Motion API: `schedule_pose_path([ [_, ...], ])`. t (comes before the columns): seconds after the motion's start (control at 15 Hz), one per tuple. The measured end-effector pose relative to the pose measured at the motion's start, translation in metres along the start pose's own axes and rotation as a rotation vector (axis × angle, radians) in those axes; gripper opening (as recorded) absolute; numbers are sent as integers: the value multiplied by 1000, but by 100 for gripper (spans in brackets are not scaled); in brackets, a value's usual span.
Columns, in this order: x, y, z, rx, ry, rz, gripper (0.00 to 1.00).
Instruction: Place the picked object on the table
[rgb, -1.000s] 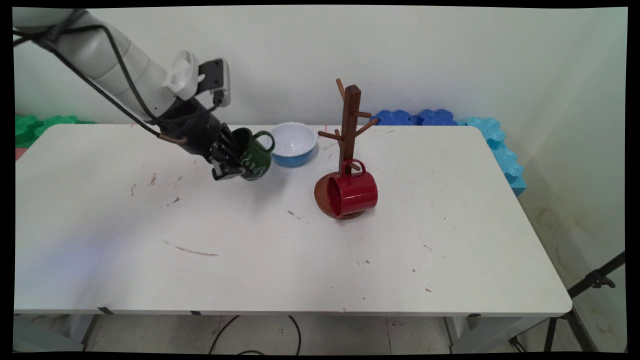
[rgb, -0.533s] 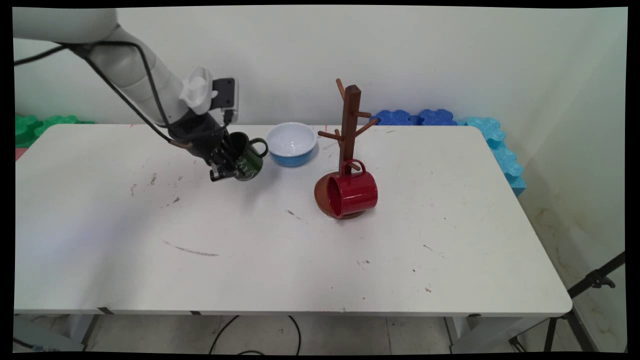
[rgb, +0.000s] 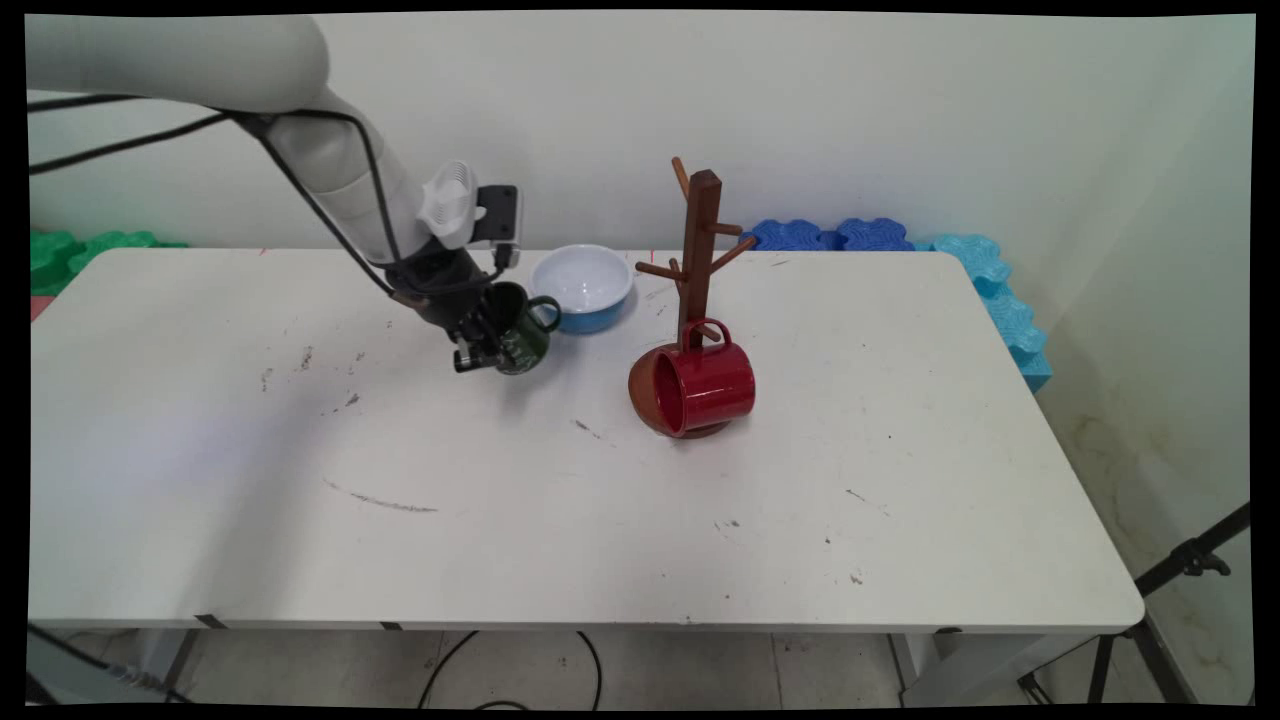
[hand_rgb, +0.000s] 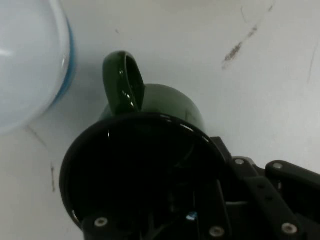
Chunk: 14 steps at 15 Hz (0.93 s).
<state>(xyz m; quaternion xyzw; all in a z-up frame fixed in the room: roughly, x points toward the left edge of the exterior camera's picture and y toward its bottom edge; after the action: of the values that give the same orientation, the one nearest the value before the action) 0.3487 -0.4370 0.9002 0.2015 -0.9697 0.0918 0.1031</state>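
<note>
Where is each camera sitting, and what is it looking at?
Main view: sits above the table's near side, looking down across it to the wall; shows the white arm, and the pincer gripping a green mug.
Hand view: rides on the hand, looking along the pincer into the green mug; only black linkage shows.
Shared: the green mug, the blue bowl beside it, and the table.
</note>
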Motion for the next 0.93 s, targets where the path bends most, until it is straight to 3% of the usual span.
schedule_pose_path([
  [0.93,18,-18,44,-56,-28,20,0],
])
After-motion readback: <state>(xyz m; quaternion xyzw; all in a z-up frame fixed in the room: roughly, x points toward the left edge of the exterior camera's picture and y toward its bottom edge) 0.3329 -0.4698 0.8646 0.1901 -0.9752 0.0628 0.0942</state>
